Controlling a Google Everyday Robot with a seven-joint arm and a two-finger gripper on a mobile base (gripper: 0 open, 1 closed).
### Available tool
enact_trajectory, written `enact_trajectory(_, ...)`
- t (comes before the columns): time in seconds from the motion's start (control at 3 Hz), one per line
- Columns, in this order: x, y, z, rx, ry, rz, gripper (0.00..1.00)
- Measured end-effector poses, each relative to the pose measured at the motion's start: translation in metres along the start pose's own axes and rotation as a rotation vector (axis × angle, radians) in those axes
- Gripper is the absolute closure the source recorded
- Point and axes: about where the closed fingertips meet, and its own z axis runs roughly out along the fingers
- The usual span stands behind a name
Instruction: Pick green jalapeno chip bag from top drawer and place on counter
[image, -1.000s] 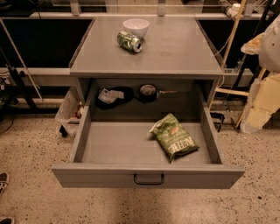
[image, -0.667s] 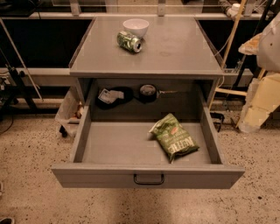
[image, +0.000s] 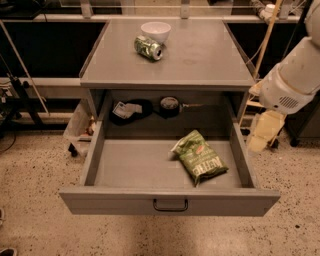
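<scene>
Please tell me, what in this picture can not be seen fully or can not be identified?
- Camera view: the arm is cut off by the right edge; its gripper hangs beside the top drawer, outside its right wall.
- Camera view: dark objects at the back of the drawer lie in the shadow of the counter; unidentifiable.
- Camera view: the lettering on the green jalapeno chip bag is too small to read.
</scene>
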Motion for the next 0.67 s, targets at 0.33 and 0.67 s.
enact_trajectory(0.33, -0.0025, -0.046, 0.0534, 0.052, -0.048, 0.025, 0.0)
enact_trajectory(0.67, -0.0025, -0.045, 0.0527, 0.05, -0.047, 0.024, 0.0)
